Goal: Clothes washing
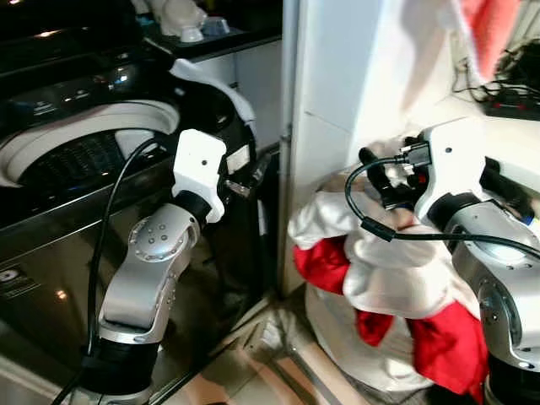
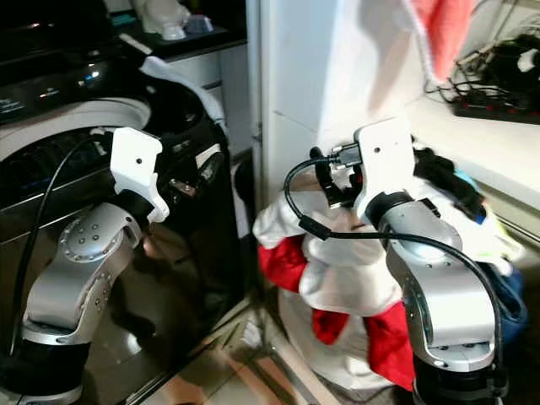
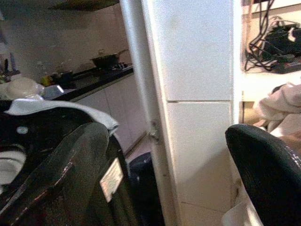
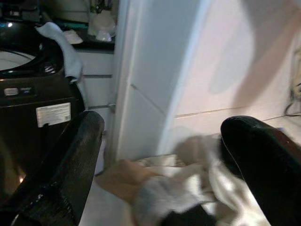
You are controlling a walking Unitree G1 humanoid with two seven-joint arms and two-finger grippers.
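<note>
From the left eye view, the black top-loading washing machine [image 1: 76,160] stands with its lid up and a white cloth [image 1: 221,84] draped over the raised edge. The left end effector [image 1: 246,179] is held up beside the machine's side. To the right of a white pillar [image 1: 325,101], a heap of white and red clothes [image 1: 371,270] fills a pale laundry basket [image 1: 337,337] on the floor, and the right end effector [image 1: 384,181] hangs just above the heap.

In the left wrist view, the left fingers [image 3: 70,174] are spread wide, holding nothing, with the pillar between them.

In the right wrist view, the right fingers [image 4: 66,169] are likewise parted and empty, over crumpled white fabric [image 4: 188,188].
</note>
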